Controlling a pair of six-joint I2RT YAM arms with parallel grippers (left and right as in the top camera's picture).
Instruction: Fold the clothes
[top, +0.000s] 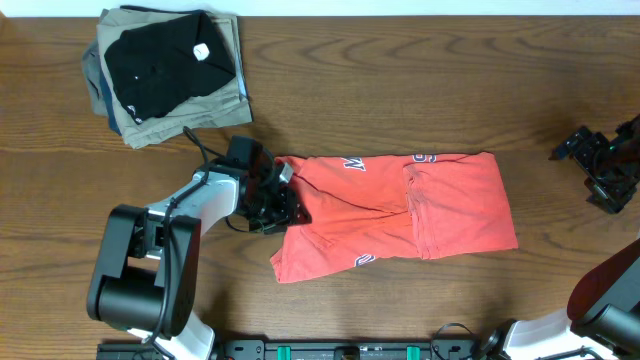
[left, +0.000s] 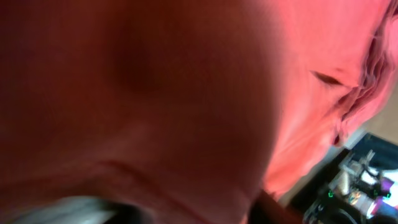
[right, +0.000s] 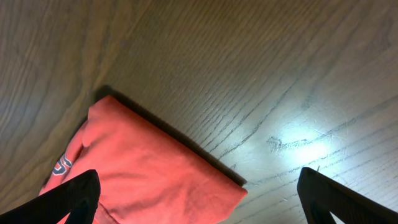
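- Left arm stretches low, its gripper (top: 279, 200) at the T-shirt's (top: 450, 205) left edge; red cloth hides the jaws, grip unclear.
- Right gripper (top: 592, 160) hovers wide apart, well right of it.

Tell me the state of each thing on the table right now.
Red-orange lettered T-shirt: partly folded, rumpled, lying flat.
Black folded garment with white tag: folded, topping the stack.
Khaki and blue garments: folded, stacked beneath it.
Left gripper: at the shirt's left edge, grip unclear.
Right gripper: open, empty, apart from the shirt.
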